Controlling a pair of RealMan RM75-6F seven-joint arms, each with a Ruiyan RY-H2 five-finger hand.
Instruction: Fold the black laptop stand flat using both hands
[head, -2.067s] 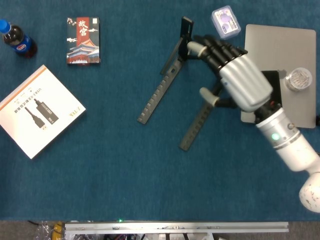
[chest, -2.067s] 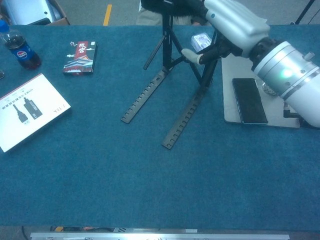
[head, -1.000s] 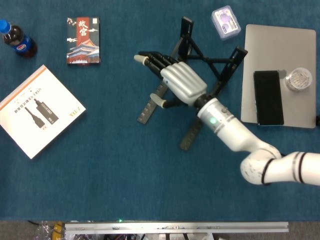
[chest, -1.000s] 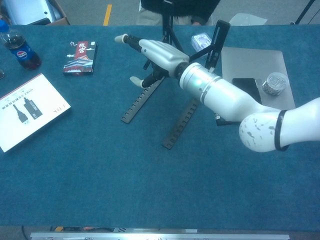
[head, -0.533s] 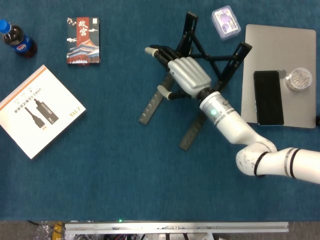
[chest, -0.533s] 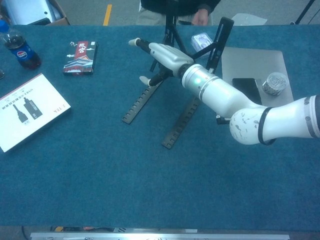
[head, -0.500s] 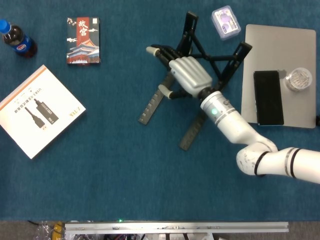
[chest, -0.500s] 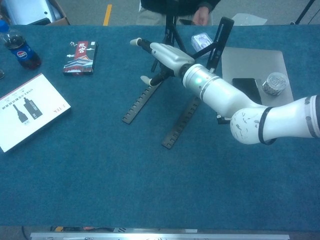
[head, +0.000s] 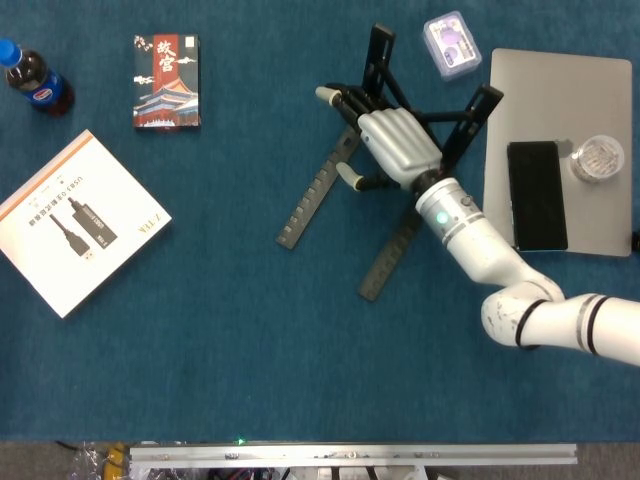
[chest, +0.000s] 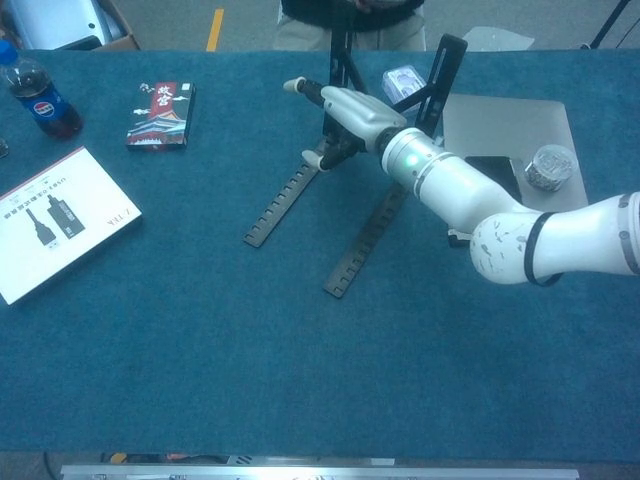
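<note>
- The black laptop stand is set on the blue cloth a little right of the table's middle, unfolded; two flat notched rails run toward the near left, and two uprights rise at the far end.
- In the chest view the stand is seen from the side: the uprights stand tall and tilted, a height that the head view flattens into short dark bars.
- The right hand is placed over the stand between the uprights, palm down, its fingers stretched toward the far left and its thumb turned down beside the left rail; whether anything is gripped cannot be told from either view.
- In the chest view the right hand is shown low down near the rails, with pale tips on dark fingers and a smooth silver back.
- The left hand is seen in neither view.
- A flat silver laptop lies closed to the right of the stand, with a black phone lying on it and a round clear ridged container standing at its right edge.
- A small clear box with purple contents lies just beyond the stand's right upright.
- Well apart on the left are found a dark boxed card pack with a printed building, a cola bottle with a blue cap and a white flat carton printed with a cable.
- The table is covered with a napped teal cloth.
</note>
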